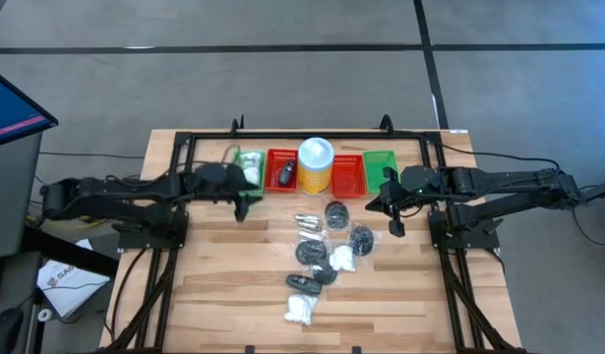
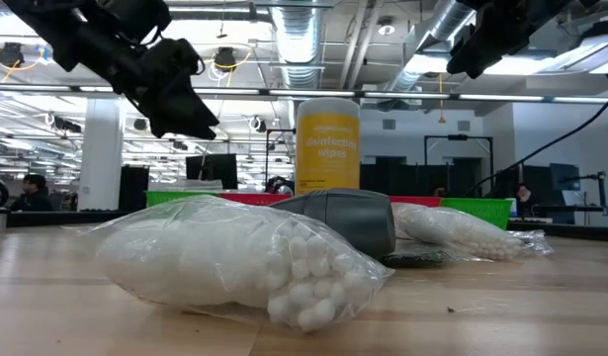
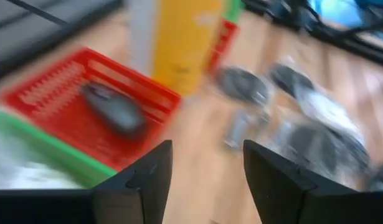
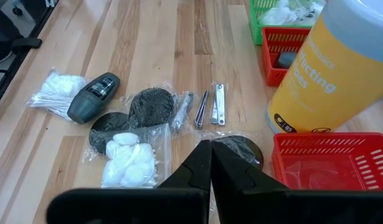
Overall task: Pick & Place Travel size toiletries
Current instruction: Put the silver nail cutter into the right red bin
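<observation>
The toiletries lie loose on the wooden table: dark discs in clear wrappers [image 1: 336, 211] [image 4: 151, 106], white fluffy bundles [image 1: 341, 259] [image 4: 129, 158] [image 2: 234, 262], a black piece [image 1: 302, 283] [image 4: 94, 96] and silvery bits [image 1: 307, 221] [image 4: 210, 106]. Another black piece [image 3: 113, 109] lies in a red basket [image 1: 281, 172], and white fluff sits in the left green basket [image 1: 248, 165]. My left gripper [image 1: 243, 202] [image 3: 207, 149] hovers open and empty by these baskets. My right gripper [image 1: 395, 224] [image 4: 210, 155] hangs shut and empty above the table, to the right of the discs.
A yellow canister with a white lid [image 1: 315, 162] [image 4: 334, 74] stands between the two red baskets. A second red basket [image 1: 348, 175] [image 4: 328, 162] and a right green basket [image 1: 381, 169] sit along the far side. A black frame [image 1: 282, 135] borders the table.
</observation>
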